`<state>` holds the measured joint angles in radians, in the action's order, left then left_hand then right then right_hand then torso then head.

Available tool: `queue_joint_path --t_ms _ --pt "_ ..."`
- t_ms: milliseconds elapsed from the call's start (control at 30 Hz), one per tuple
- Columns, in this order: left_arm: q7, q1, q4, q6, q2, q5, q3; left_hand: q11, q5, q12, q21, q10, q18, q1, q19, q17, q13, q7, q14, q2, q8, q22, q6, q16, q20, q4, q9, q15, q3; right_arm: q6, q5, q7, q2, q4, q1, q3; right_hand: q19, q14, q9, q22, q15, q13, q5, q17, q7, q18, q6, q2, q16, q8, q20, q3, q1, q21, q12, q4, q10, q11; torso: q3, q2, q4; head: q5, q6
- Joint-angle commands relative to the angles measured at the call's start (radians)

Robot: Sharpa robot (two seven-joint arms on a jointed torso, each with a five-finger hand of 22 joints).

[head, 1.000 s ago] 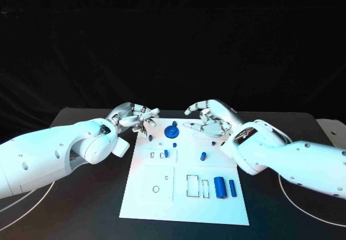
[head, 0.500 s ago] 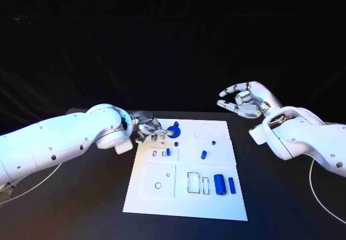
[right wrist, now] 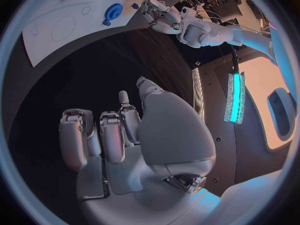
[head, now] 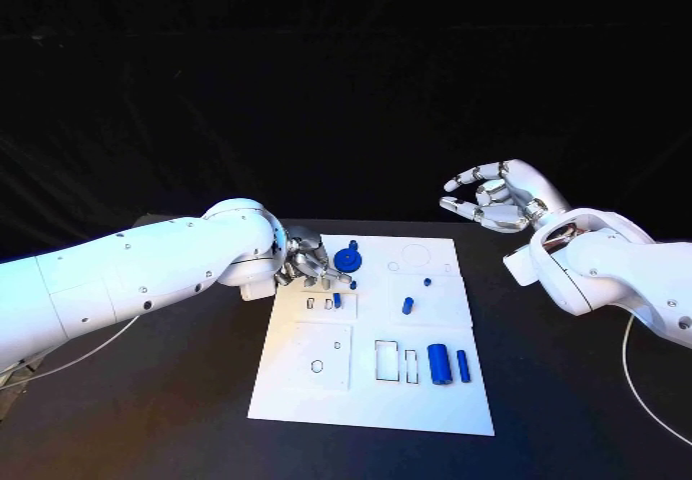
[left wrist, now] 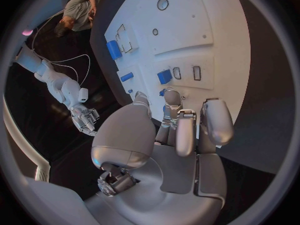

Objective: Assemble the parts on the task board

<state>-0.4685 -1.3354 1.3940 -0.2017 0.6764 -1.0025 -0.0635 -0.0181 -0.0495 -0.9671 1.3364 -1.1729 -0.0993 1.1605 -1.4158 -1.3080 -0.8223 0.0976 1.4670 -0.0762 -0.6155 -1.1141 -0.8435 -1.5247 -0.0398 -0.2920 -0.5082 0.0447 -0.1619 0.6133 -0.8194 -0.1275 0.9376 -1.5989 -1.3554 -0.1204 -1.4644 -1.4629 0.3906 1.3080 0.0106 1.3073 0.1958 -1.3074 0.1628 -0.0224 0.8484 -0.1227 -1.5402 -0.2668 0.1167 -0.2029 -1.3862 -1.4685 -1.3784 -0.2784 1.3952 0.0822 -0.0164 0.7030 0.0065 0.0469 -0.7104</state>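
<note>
Left hand comes onto the board, right hand pulls away

The left hand (head: 306, 262) now sits low at the task board (head: 372, 400)'s far left part beside the blue gear (head: 346, 261); the right hand (head: 495, 197) is lifted off it, fingers curled, empty.

No readable text, no labels, no brand marks, no numbers on anything

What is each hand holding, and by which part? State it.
The right hand is raised off the task board, fingers curled, holding nothing. The left hand is down at the board's far left edge beside the blue gear; whether it grips anything cannot be told.
</note>
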Motion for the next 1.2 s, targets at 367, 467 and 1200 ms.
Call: queue_joint_path --t_ms 367,467,1200 --pt "-0.04 -0.002 -0.038 -0.076 -0.047 -0.032 -0.014 0.002 -0.001 -0.019 0.015 -0.005 0.02 0.007 -0.014 -0.213 -0.014 -0.006 0.088 -0.026 -0.019 -0.021 0.005 -0.01 0.001 -0.001 -0.018 0.006 -0.019 -0.031 -0.002 0.014 -0.001 0.006 0.003 -0.001 -0.034 -0.082 -0.003 0.168 -0.006 0.059 0.028 -0.152 0.0 -0.01 -0.001 -0.008 0.008 -0.005 -0.008 -0.012 -0.006 0.016 0.009 -0.002 -0.006 -0.004 0.0011 0.004 -0.0024 -0.002 -0.009" --pt "-0.041 -0.002 -0.043 -0.084 -0.053 -0.032 -0.015 0.002 -0.001 -0.021 0.018 -0.002 0.021 0.018 -0.013 -0.214 -0.016 -0.006 0.088 -0.032 -0.023 -0.025 0.01 -0.011 0.001 0.0 -0.025 0.006 -0.018 -0.032 -0.002 0.017 -0.001 0.006 0.003 -0.001 -0.033 -0.081 -0.004 0.166 -0.006 0.055 0.038 -0.15 0.001 -0.011 -0.004 -0.009 0.009 -0.006 -0.008 -0.015 -0.006 0.018 0.013 -0.003 -0.009 -0.004 0.0013 0.004 -0.0015 -0.003 -0.013" --pt "-0.042 0.001 -0.059 -0.125 -0.076 -0.025 -0.018 0.004 -0.002 -0.034 0.032 0.007 0.023 0.102 -0.012 -0.22 -0.025 -0.008 0.089 -0.016 -0.039 -0.047 0.028 -0.014 0.001 0.001 -0.057 0.007 0.038 -0.042 -0.004 0.022 -0.008 0.012 0.006 -0.002 -0.029 -0.08 -0.005 0.161 -0.006 0.054 0.045 -0.144 0.001 -0.012 -0.005 -0.01 0.011 -0.007 -0.008 -0.017 -0.005 0.025 0.014 -0.003 -0.01 -0.004 0.0005 0.006 -0.0016 -0.002 -0.022"
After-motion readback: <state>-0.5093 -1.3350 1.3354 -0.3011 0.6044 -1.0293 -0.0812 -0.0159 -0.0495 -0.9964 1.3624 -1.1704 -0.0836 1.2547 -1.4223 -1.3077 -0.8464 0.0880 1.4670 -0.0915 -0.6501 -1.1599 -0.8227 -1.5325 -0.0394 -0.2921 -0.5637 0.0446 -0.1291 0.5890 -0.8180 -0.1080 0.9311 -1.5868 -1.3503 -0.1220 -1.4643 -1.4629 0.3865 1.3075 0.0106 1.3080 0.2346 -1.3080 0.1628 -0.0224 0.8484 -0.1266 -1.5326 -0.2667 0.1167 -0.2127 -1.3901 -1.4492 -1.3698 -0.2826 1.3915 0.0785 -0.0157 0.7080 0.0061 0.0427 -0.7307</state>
